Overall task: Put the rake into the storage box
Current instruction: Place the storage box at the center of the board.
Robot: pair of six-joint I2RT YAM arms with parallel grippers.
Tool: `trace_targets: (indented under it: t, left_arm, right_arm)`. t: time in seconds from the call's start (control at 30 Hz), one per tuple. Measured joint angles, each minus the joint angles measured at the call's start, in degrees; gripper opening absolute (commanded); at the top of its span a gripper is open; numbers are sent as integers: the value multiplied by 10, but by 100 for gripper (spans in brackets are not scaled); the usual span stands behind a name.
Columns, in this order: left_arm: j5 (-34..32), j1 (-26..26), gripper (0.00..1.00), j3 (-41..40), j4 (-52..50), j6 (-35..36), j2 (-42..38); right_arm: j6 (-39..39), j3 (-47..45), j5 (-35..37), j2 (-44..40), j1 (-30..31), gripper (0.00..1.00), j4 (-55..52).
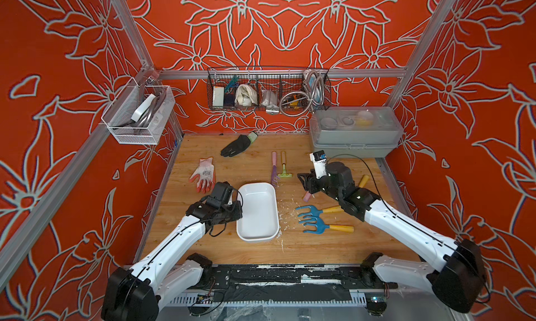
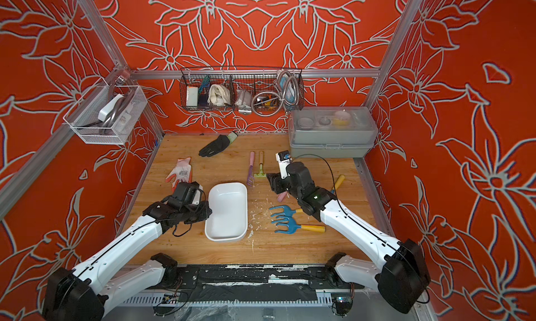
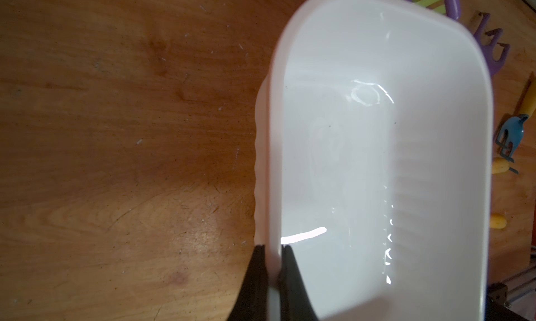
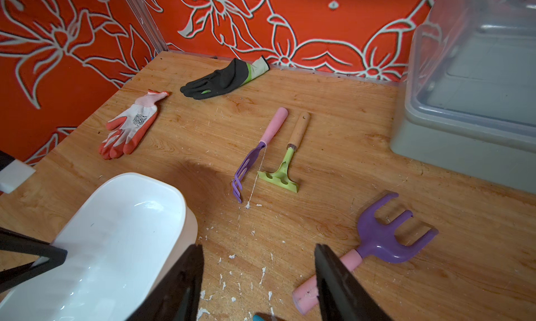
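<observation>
The white storage box [image 1: 256,212] [image 2: 227,210] lies empty at mid-table. My left gripper [image 1: 239,210] [image 3: 272,248] is shut on its left wall, one finger inside and one outside. My right gripper [image 1: 303,183] [image 4: 258,248] hovers open to the right of the box, holding nothing. A wide purple rake [image 4: 385,235] with a pink handle [image 1: 307,197] lies beside and partly under it. A thin purple rake [image 1: 274,168] [image 4: 261,151] and a green rake [image 1: 283,167] lie behind the box. Two blue rakes [image 1: 313,212] with yellow handles lie to its right.
An orange-and-white glove [image 1: 203,174] and a black glove [image 1: 236,146] lie at the back left. A grey case with a clear lid [image 1: 355,133] fills the back right corner. Wire baskets [image 1: 268,90] hang on the walls. White flecks litter the wood beside the box.
</observation>
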Motion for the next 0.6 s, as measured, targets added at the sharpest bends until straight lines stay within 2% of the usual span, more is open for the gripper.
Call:
trace_targets:
  t: [0.4,0.57,0.6]
  left_arm:
    - [-10,-18,1,-14,56,-8,54]
    - [-11,-18,10,-14,68,-8,64]
    - [-11,-18,16,-14,70,-7,68]
  right_arm:
    - [0,0,2,1,0,62,-2]
    - [0,0,2,1,0,62,-2]
    - [0,0,2,1,0,62,-2]
